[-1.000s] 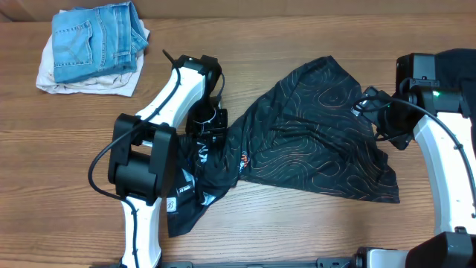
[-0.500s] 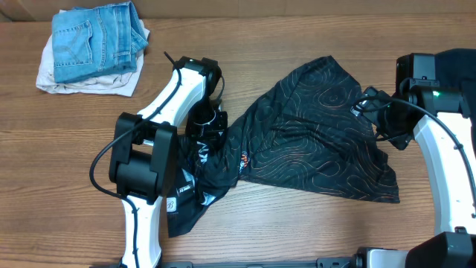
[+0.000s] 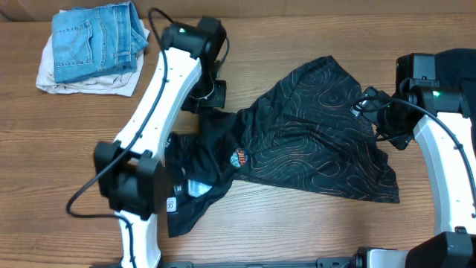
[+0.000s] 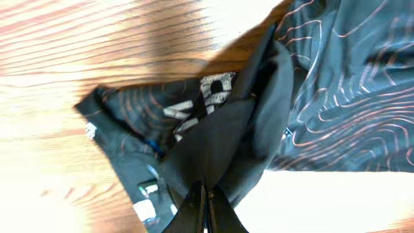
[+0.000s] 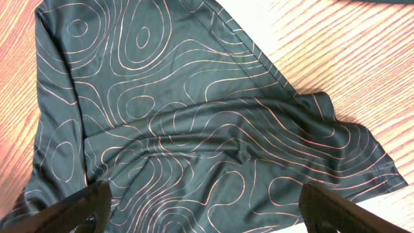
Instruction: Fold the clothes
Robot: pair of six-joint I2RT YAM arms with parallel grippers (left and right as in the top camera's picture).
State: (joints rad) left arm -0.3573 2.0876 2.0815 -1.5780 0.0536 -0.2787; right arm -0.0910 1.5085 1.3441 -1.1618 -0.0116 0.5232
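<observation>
A bunched edge of the black jersey is pinched shut in the left gripper. The right gripper is spread wide above the jersey, holding nothing. Spreading appears under way; drawing the cloth flat is judged next.

A: Where's the jersey?
B: Centre of the table, spreading toward the right edge.
A: And the other clothes?
B: A folded pile at upper left, well apart from it.
</observation>
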